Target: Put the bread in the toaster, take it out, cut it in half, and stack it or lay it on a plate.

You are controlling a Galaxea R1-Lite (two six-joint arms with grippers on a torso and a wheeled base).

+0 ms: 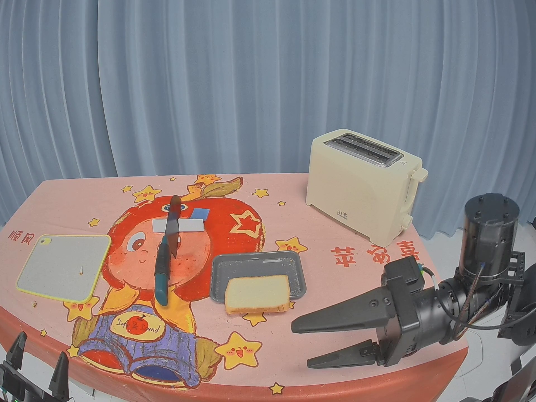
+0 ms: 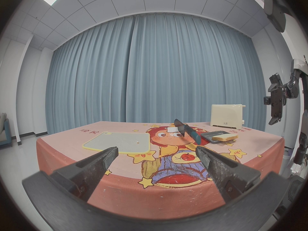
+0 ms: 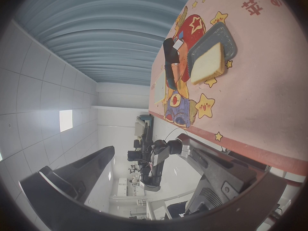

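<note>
Bread (image 1: 257, 293) on tray (image 1: 245, 266) rim, apart from right hand (image 1: 301, 344).

Pink tablecloth (image 1: 346, 308), star-printed, with an apple-headed cartoon figure (image 1: 223, 235) across its middle. White card (image 1: 192, 225) and blue square (image 1: 199, 214) lie just beside each other at the tablecloth's centre. Blue-grey curtain (image 1: 268, 68) hangs behind the tablecloth's far edge.
</note>
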